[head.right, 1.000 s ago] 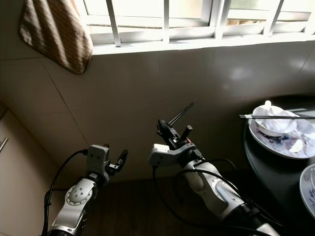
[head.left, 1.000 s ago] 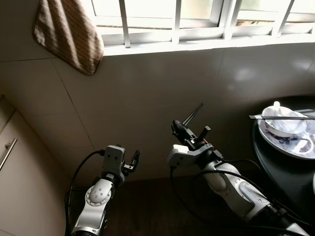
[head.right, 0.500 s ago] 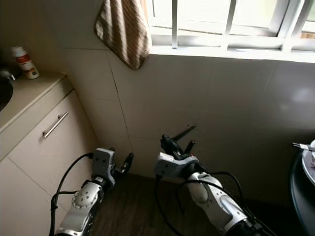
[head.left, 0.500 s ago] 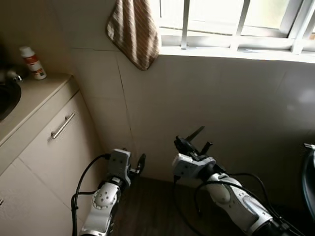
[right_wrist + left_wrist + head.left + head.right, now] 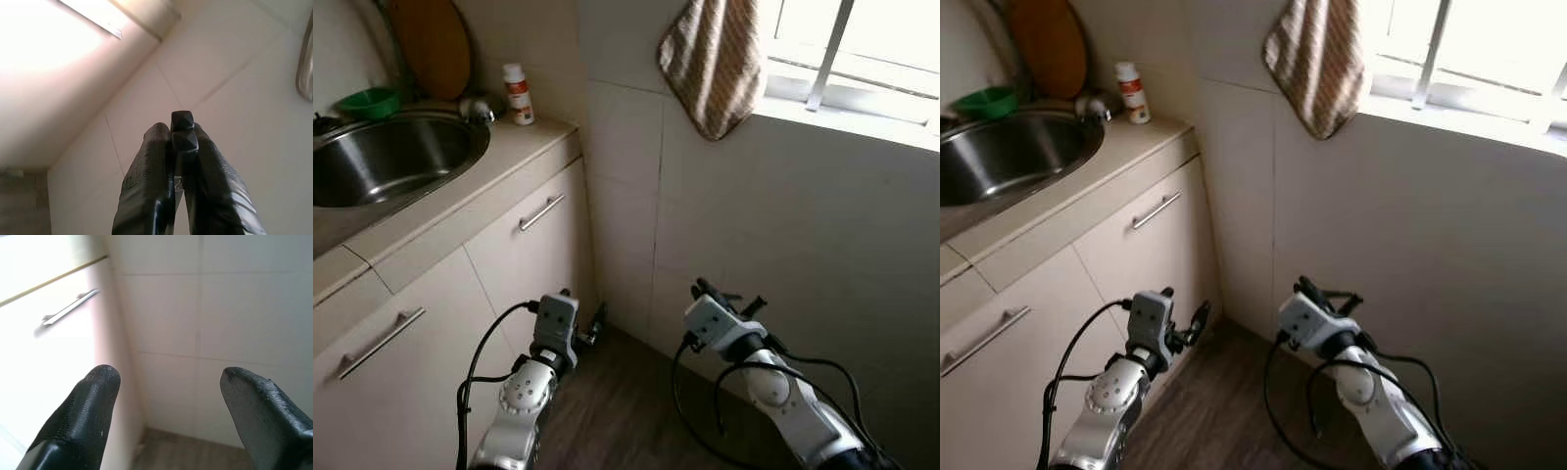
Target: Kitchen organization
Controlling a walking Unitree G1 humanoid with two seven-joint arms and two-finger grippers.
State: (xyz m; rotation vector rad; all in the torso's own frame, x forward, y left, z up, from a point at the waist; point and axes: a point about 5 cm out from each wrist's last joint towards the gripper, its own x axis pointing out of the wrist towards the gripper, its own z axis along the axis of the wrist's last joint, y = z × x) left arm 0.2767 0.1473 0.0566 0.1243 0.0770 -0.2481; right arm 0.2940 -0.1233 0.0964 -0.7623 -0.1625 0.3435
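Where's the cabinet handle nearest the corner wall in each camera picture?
Left eye view: cabinet handle left of centre, on the door under the counter.
Right eye view: same place, shifted slightly left.
Left wrist view: upper left, above the nearer finger.
Right wrist view: cannot make it out.
Shared landmark: the tiled wall.

Strong daylight is admitted through the window (image 5: 862,59), which is blown out to white. The floor (image 5: 626,411) below is left dim. Glare washes out the cabinet (image 5: 44,347) in the left wrist view, and the cabinet door is overexposed in the right wrist view.
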